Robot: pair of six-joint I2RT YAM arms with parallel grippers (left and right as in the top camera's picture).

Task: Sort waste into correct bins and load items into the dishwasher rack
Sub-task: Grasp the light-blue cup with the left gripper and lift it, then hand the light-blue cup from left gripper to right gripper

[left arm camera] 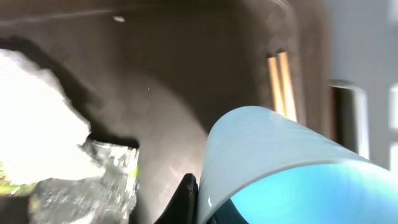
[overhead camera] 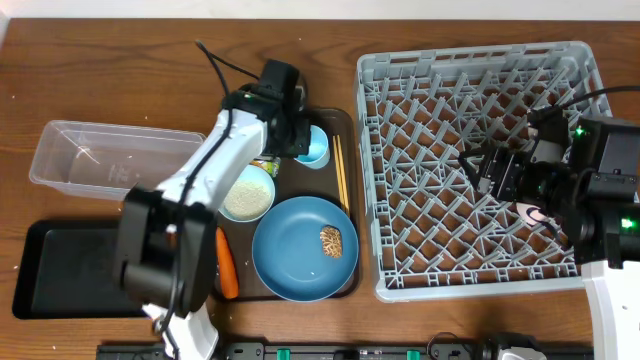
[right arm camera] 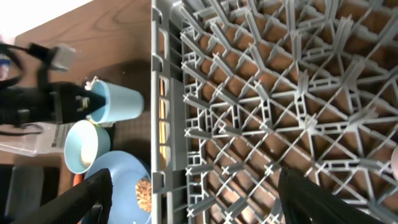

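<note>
while the left gripper [overhead camera: 299,141] pinches the blue cup [overhead camera: 316,149] far on the tray [overhead camera: 341,113], loading seems in hand; next it likely needs lifting right to the rack [overhead camera: 470,55], where the right gripper [overhead camera: 482,170] hangs open, empty.

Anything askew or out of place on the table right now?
The blue cup is upright at the back of the brown tray, its rim pinched by the left tool. A food lump sits on the blue plate.
</note>
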